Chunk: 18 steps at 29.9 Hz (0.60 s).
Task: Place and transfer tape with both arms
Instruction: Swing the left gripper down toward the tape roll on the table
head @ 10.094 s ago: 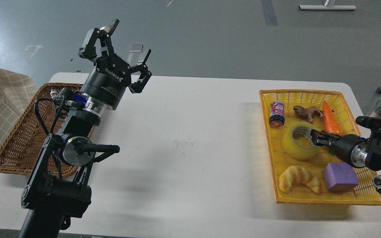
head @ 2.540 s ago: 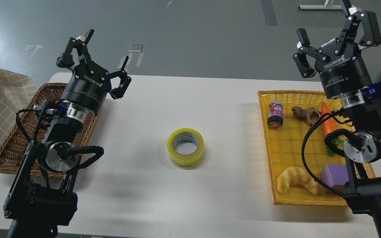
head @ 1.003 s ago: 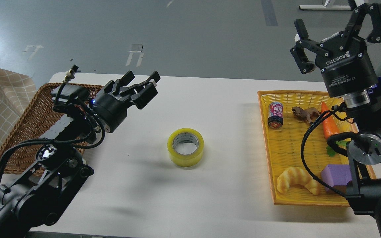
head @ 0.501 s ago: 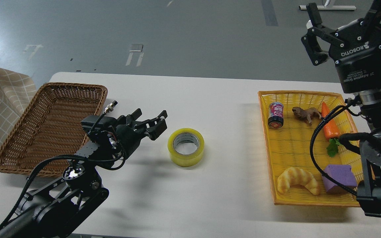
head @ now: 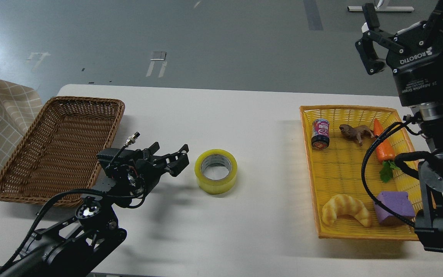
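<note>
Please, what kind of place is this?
Probably a robotics lab or test room: a white table on a bare grey floor with tape marks, an empty basket, a basket of toy props like a croissant, and two robot arms.

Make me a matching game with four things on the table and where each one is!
Things:
1. tape
2. croissant
3. carrot
4. brown basket

Places:
A. far end of the yellow basket, beside the toy animal
B. left side of the table, with nothing in it
C. middle of the table, on the bare white top
D. near end of the yellow basket, beside the purple block

Pairs: 1-C, 2-D, 3-A, 4-B
</note>
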Tool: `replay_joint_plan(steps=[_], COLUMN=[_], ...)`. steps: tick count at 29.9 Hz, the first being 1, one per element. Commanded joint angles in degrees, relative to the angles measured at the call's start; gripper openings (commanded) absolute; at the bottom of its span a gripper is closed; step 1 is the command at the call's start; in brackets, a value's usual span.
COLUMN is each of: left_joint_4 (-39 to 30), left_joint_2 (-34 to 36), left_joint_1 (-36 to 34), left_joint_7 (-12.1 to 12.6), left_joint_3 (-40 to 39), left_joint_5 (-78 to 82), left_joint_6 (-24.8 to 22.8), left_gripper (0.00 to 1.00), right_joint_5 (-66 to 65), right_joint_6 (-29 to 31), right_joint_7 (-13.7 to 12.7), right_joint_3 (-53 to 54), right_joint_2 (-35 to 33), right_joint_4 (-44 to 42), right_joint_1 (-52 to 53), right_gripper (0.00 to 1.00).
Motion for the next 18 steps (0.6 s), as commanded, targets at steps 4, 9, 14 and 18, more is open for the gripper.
replay_joint_plan(steps=[4, 9, 14, 18], left_joint_4=[1.1, 1.3, 3.1, 4.7], left_joint_2=[-2.4, -2.8, -3.0, -4.1], left_joint_1=[-0.7, -2.6, -5.3, -6.1], left_joint_7=[0.0, -0.1, -0.1, -0.1], left_joint_3=[1.3, 3.9, 6.3, 7.0], left_joint_5=[0.0, 0.0, 0.0, 0.0], left_joint_6=[0.0, 0.0, 0.0, 0.0], left_gripper=[0.98, 0.98, 0.98, 0.98], right_joint_5=[-0.1, -0.1, -0.2, -0.3], right_joint_6=[0.0, 0.0, 0.0, 0.0], right_joint_7=[0.0, -0.1, -0.1, -0.1], right_joint_3=[-0.2, -0.3, -0.3, -0.3], right_joint_2=[-0.1, -0.2, -0.2, -0.2], right_joint_4=[-1.9, -2.0, -3.1, -3.7], right_joint_1=[-0.3, -0.5, -1.0, -1.1], right_gripper=[1.00, 1.00, 1.00, 1.00])
